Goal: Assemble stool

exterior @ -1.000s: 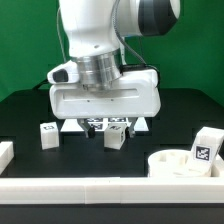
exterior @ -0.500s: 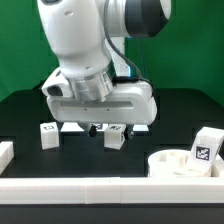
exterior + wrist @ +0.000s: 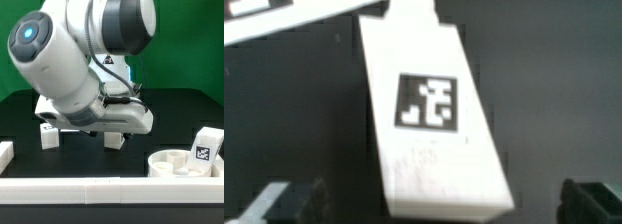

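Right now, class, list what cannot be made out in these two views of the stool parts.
Wrist view: leg cut off by the picture edge; fingers dark, blurred, cut off.
Exterior view: those fingers, except the tips, hidden behind the arm; seat, lower part hidden behind the front rail.

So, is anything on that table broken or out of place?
Nothing looks damaged or spilled. The pieces are simply not all joined yet: one leg stands in the seat and the other two lie apart. One leg lies slightly slanted inside the open gripper, untouched.
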You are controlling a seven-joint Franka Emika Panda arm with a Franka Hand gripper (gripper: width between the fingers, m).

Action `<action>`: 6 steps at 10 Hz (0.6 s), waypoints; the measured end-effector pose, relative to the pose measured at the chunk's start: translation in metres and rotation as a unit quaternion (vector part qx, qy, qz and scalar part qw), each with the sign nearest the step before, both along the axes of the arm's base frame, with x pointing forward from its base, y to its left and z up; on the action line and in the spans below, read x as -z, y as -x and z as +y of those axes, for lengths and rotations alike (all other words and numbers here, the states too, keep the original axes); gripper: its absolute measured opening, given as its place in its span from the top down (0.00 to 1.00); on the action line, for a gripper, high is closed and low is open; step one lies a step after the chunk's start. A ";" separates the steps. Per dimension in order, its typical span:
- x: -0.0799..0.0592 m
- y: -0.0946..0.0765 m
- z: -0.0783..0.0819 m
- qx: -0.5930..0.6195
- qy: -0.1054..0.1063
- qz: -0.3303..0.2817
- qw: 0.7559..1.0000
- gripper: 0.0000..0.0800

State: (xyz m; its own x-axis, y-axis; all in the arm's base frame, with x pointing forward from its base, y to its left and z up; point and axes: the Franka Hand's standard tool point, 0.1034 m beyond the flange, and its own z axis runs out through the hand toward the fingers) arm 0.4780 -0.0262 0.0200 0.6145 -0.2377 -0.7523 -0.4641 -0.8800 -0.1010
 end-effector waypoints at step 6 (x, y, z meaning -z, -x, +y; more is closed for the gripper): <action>0.010 0.005 0.003 0.002 -0.013 0.053 0.998 0.19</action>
